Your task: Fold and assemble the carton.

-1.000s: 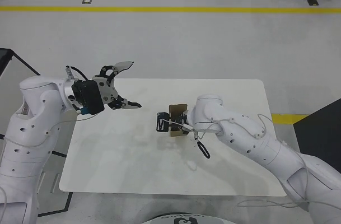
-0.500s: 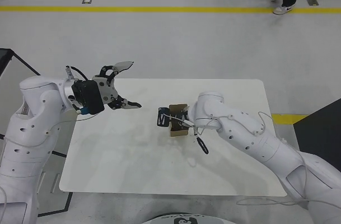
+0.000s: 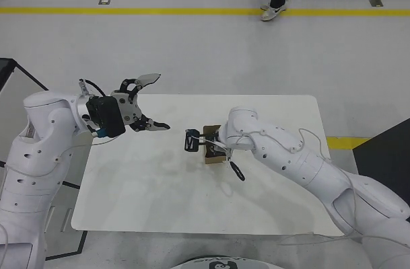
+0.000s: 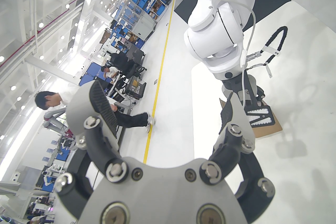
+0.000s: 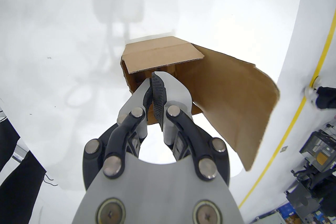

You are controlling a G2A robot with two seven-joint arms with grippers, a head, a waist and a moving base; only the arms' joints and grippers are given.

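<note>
Sitting a little toward 12 o'clock from the middle of the white table (image 3: 279, 202), the brown carton (image 3: 210, 157) is partly formed, with its flaps not closed. From the right wrist view, one broad flap swings out wide to the side and curls slightly at its free edge. A shorter flap is bent over the opening like a small roof.

The right gripper (image 5: 155, 78) is over the carton in the top view. Its fingers are pressed together, and their tips point into the mouth of the box just under the short flap. I cannot make out any cardboard pinched between the pads. The right arm crosses over the carton from the 4 o'clock corner of the table.

The left gripper (image 3: 161, 101) hangs above the table's 10 o'clock corner, well apart from the carton, with its jaws spread wide and nothing between them. Its open fingers face toward 3 o'clock, in the direction of the box and the other arm.

Beyond the table at 12 o'clock, a yellow line (image 3: 191, 11) runs across the pale floor.
</note>
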